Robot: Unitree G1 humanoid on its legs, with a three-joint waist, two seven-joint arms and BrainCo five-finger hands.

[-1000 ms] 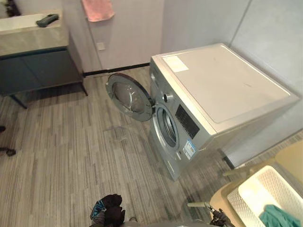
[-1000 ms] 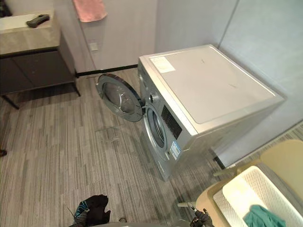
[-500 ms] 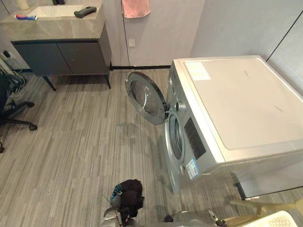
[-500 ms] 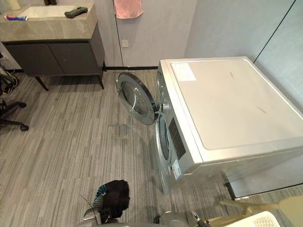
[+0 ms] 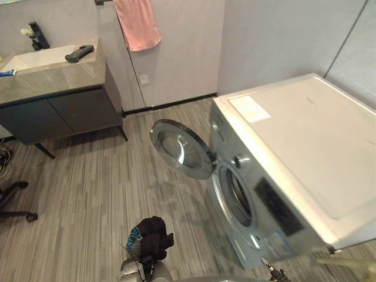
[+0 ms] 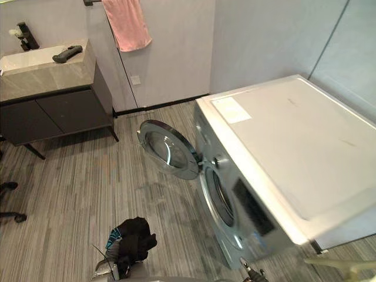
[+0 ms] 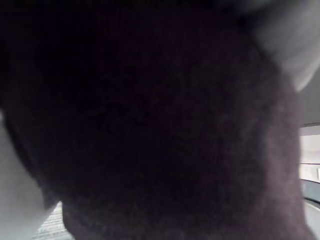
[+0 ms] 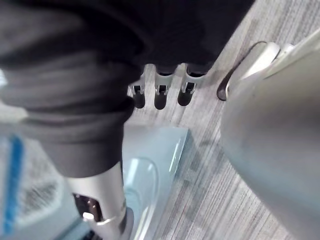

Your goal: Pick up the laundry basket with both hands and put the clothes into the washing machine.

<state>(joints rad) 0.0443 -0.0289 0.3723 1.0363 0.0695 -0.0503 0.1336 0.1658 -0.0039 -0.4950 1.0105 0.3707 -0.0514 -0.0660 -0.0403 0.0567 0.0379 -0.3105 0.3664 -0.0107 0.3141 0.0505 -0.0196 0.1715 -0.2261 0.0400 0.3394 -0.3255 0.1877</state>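
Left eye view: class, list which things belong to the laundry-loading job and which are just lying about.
Job: washing machine; its open door; left hand.
Lying about: pink towel; sink cabinet; dark object on the counter; tap.

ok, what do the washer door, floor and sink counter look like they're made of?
Washer door: silver ring, probably painted or chromed plastic or metal, around a clear glass-like window that reflects.
Floor: grey striped planks, matte, likely vinyl or laminate.
Sink counter: grey stone-look slab, mottled, smooth.
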